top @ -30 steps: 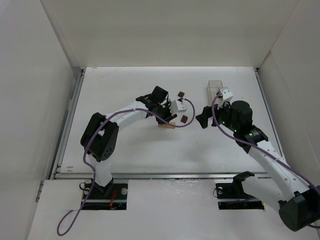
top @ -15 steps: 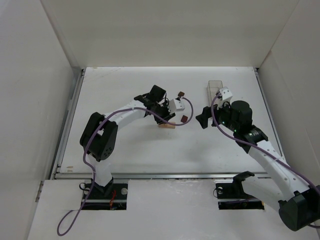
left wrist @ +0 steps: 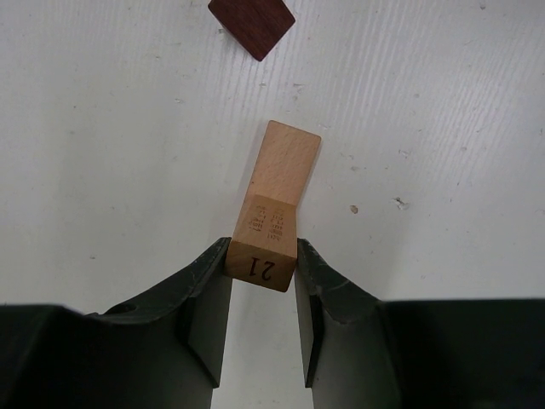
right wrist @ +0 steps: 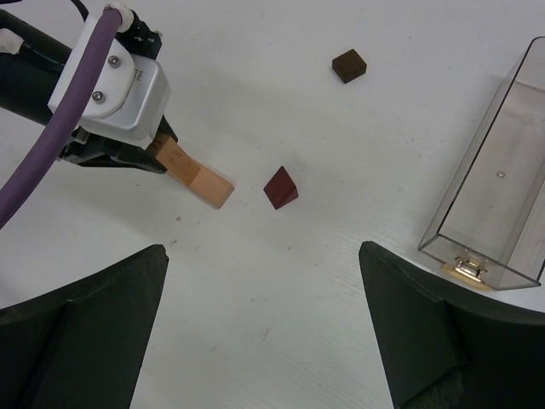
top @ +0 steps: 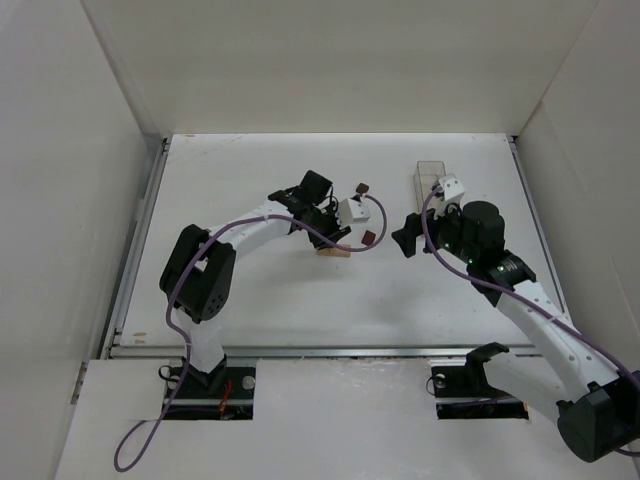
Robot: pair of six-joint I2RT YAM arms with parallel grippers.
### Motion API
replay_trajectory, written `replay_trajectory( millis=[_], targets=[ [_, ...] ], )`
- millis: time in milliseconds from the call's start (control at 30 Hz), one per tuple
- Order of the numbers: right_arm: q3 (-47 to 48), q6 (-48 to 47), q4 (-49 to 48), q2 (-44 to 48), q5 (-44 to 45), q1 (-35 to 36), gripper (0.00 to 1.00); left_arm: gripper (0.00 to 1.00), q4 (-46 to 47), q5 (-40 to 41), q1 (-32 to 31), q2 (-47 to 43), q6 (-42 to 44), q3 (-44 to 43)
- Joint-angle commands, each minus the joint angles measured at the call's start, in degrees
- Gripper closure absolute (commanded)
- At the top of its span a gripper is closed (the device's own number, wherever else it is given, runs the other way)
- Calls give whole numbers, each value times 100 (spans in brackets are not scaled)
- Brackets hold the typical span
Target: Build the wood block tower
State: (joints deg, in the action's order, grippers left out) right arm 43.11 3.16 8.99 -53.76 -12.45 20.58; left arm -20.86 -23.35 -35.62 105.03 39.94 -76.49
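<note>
The left pincer [left wrist: 262, 260] clamps the numbered end of a tan bar [left wrist: 285, 166]; the right pincer [right wrist: 264, 328] stands open and empty, toward the right edge of the desk [top: 250, 300].

tan blocks [left wrist: 277, 196]: 2 | dark cubes [right wrist: 280, 187] [right wrist: 349, 65]: 2 | clear box [right wrist: 502, 196]: 1

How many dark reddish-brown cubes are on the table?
2. One cube lies by the free end of the tan bar beyond the one in the left gripper; a second cube sits farther back. Others may be hidden.
</note>
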Motion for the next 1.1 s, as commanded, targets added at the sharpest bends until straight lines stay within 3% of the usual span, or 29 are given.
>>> replay_trajectory(
  millis=[0,667,900,1067],
  targets=[
    [110,-79,-135,14,-56,-71,0,100,-50,76,-33,-326,-57,108],
    [110,-131,-135,-91,-56,-72,0,100,-40,-29,-86,-326,-110,108],
    [110,-131,-135,-91,-3,-72,0,80,-102,-29,-86,-326,-57,161],
    [110,-131,-135,-91,-3,-72,0,73,-154,-29,-86,-326,-5,161]
  ],
)
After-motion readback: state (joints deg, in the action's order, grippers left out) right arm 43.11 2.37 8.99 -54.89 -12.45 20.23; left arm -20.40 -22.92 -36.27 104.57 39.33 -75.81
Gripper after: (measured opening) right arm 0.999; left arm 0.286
